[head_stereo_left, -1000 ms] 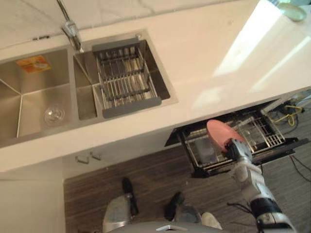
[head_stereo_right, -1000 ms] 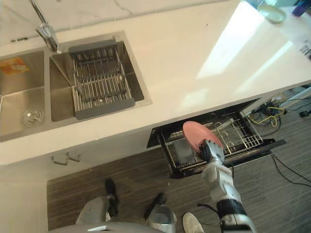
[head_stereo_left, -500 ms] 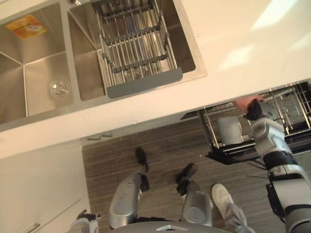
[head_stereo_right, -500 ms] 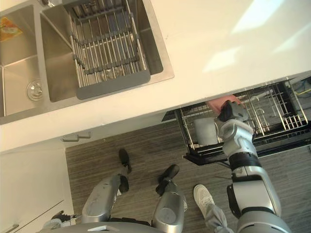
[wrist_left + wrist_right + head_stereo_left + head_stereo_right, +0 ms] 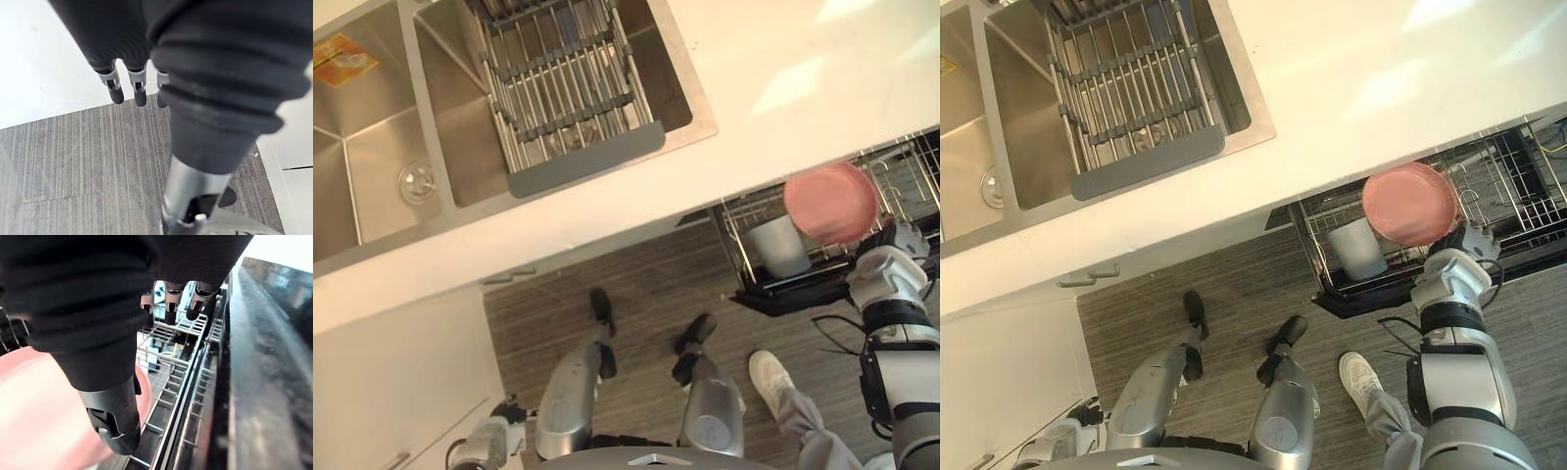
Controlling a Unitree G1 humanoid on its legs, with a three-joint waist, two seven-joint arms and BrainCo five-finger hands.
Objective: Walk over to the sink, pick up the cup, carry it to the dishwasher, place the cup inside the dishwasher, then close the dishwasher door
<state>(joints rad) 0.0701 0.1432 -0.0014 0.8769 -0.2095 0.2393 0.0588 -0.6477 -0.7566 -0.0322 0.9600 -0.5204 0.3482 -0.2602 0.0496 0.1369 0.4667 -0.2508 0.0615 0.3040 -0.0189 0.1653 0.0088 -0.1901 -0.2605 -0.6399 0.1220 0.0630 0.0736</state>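
The pink plate (image 5: 829, 203) rests in the open dishwasher's wire rack (image 5: 1513, 181), its round face turned up toward me. My right hand (image 5: 1474, 243) is right beside it, at its lower right edge. In the right wrist view the fingers (image 5: 168, 303) stretch straight over the rack wires and the thumb (image 5: 115, 416) hangs in front of the plate (image 5: 34, 431), so this hand is open. Whether it touches the plate I cannot tell. My left hand (image 5: 494, 441) hangs low at my left side, and its fingers (image 5: 117, 93) point straight down over the floor.
A pale grey container (image 5: 778, 245) stands in the rack left of the plate. The dishwasher's dark front edge (image 5: 1371, 294) juts over the wood floor. The counter (image 5: 783, 78) overhangs it, with a double sink (image 5: 372, 176) and its drying rack (image 5: 558, 88). A person's white shoe (image 5: 769, 377) is near my right leg.
My right hand's fingers have uncurled from the plate and the hand has drawn back a little. The plate now lies in the rack showing its round face. The camera has shifted.
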